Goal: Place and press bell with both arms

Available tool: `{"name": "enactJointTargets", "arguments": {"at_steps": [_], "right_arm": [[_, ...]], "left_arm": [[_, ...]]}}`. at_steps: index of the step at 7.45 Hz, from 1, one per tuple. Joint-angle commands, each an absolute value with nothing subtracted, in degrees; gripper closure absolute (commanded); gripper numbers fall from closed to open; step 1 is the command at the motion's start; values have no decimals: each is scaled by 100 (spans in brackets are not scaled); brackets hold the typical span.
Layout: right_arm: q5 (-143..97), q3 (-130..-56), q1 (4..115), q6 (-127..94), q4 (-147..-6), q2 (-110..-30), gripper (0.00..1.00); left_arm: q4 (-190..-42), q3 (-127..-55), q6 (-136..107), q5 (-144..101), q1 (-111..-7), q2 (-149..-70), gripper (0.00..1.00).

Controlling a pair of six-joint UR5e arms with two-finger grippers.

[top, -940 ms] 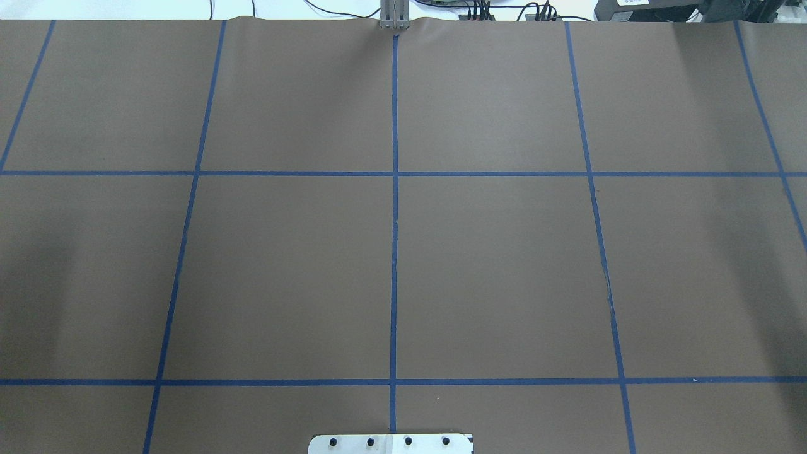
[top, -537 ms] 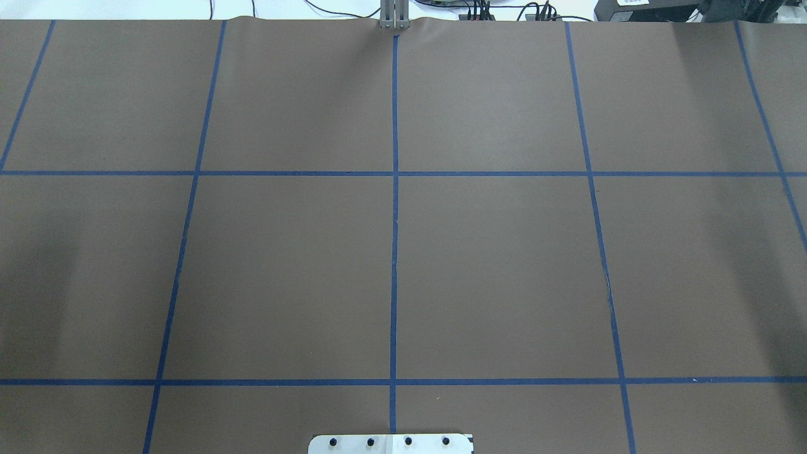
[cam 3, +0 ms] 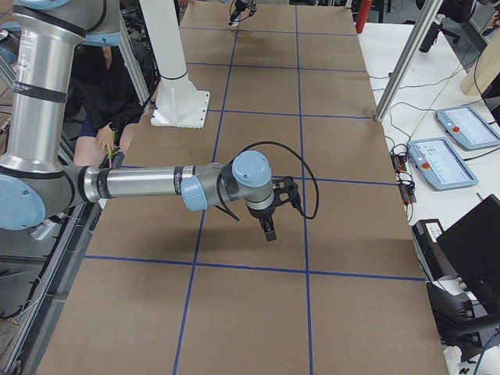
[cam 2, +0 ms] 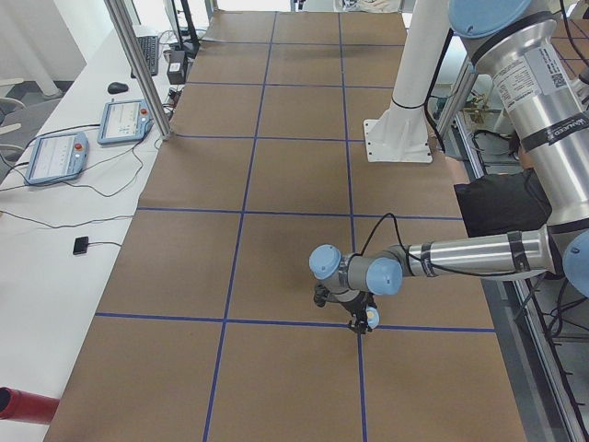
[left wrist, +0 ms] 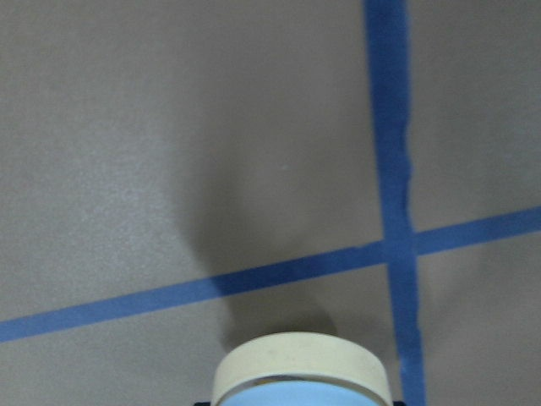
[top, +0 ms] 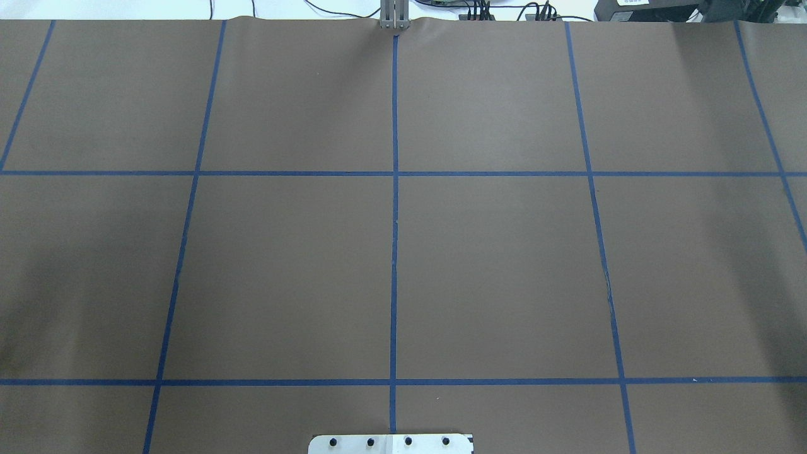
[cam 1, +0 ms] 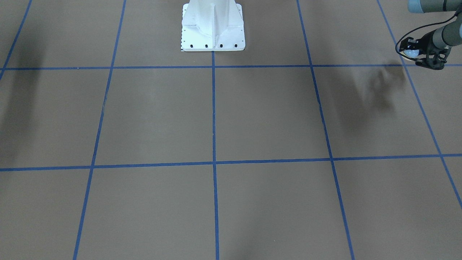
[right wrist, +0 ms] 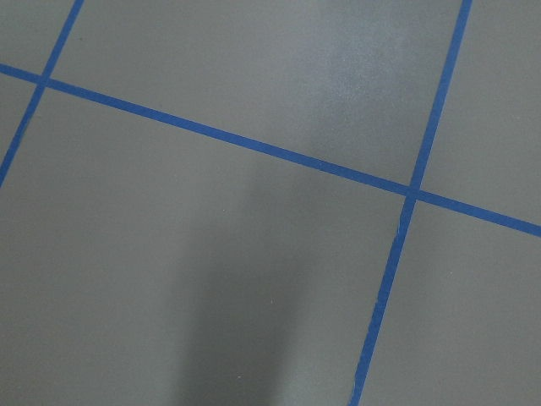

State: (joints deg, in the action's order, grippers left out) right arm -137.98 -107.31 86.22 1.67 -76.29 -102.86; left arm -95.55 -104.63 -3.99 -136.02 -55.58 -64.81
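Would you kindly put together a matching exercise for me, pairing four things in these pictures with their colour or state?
Things:
1. bell
2. pedestal
3. tape lines
4. table cover

Colour or state:
A. white, bolted down at its base plate
B. plain brown, spread flat
C. dark blue, forming a grid
D. light blue and cream, held by the left gripper above the table

Right pairs: 1-D, 2-A, 3-C, 4-B.
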Motion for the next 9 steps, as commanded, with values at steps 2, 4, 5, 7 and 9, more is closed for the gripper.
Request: {"name": "enactJointTargets", "arguments": {"at_steps": [2,4,5,7,9], "right_arm": [[-13799,-10731,8622,158,-7629,-10275,0],[-13799,-10731,8622,158,-7629,-10274,0],[-13790,-10731,8622,158,-7629,-10274,0],[-13808,-10731,8622,158,-7629,-10274,0],[-13808,-10740,8622,149,-7629,-10257,0]], "left_arm": [[-7372,-11031,-474,-13553,-5766,-8140,64],[-6166,-10917,-815,-13535,-5766,-9555,64],[-5639,-10585,-1096,-13544,-5757,-10450,64],[-5353,-9673,-1710,-13561,-5696,-11911,63],[-5483,-8348,-2798,-13588,-5136,-13370,63]]}}
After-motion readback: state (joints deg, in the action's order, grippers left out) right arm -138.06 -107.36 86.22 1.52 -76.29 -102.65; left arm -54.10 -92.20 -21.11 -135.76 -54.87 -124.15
